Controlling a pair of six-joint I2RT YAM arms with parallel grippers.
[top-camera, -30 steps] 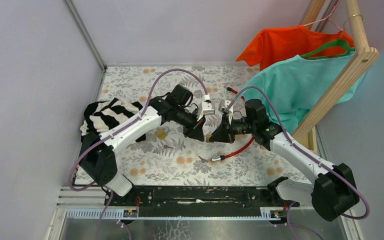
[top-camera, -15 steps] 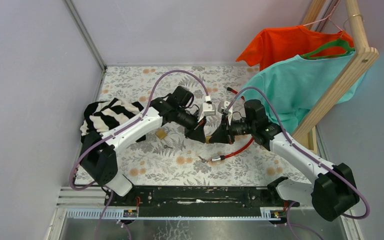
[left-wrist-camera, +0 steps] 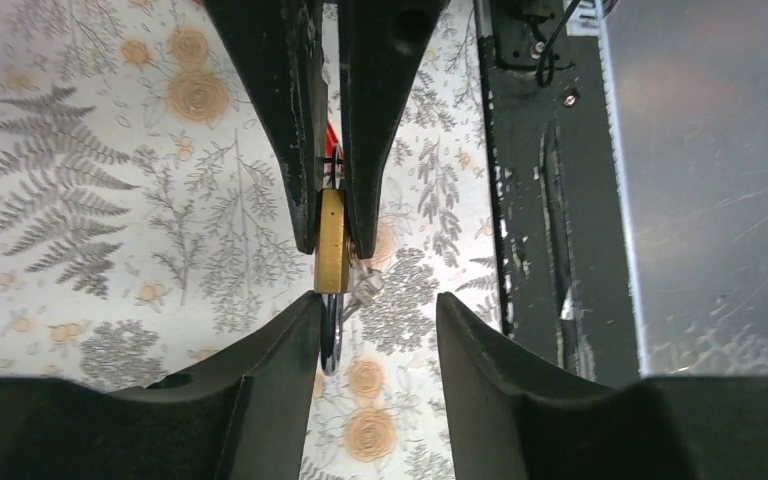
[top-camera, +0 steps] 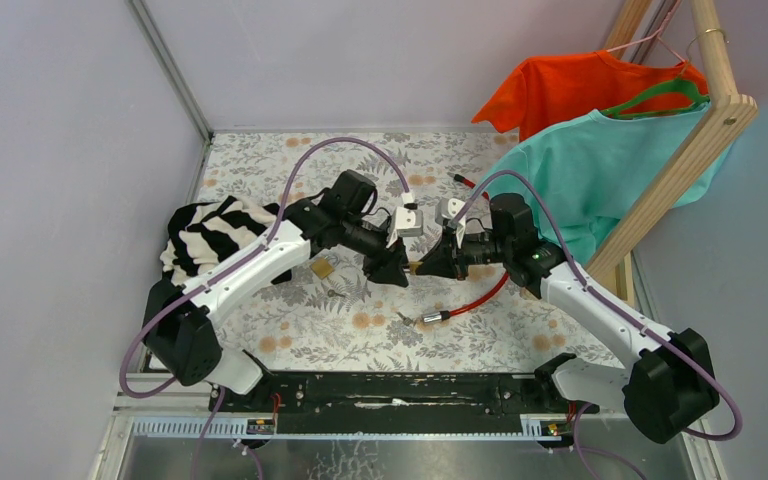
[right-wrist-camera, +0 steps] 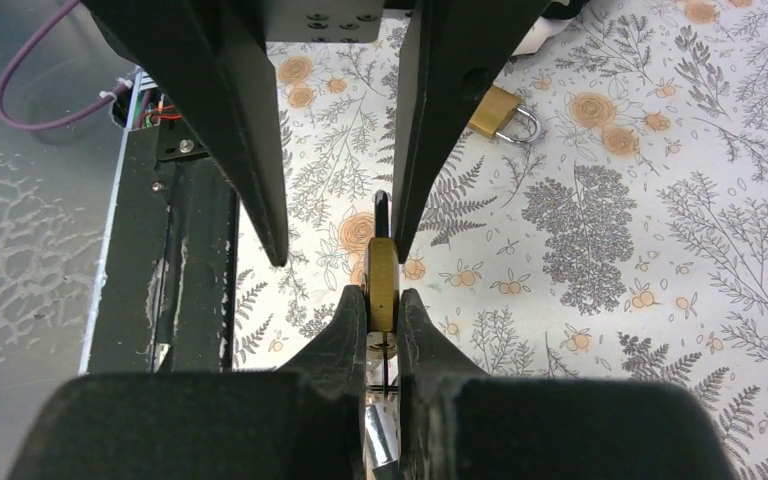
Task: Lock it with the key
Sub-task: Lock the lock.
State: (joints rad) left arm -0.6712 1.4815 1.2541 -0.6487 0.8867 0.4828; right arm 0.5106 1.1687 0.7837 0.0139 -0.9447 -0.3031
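Observation:
My right gripper (right-wrist-camera: 381,292) is shut on a brass padlock (right-wrist-camera: 381,280) and holds it above the floral table; it also shows in the top view (top-camera: 424,268). A thin key (right-wrist-camera: 387,352) shows at the padlock's base between the right fingers. The steel shackle (left-wrist-camera: 330,335) points at my left gripper (left-wrist-camera: 378,305), which is open. The shackle lies between the left jaws, against the left finger (left-wrist-camera: 280,350). In the top view the left gripper (top-camera: 392,270) meets the padlock (top-camera: 414,268) mid-table.
A second brass padlock (top-camera: 322,268) lies on the table left of the grippers. A red cable (top-camera: 482,293) with a metal end and keys (top-camera: 405,318) lies below them. A striped cloth (top-camera: 210,232) is at left, and a wooden rack (top-camera: 680,160) with shirts at right.
The left arm has swung a little to the left. The right gripper with the padlock has shifted slightly up and left. The two grippers stay tip to tip.

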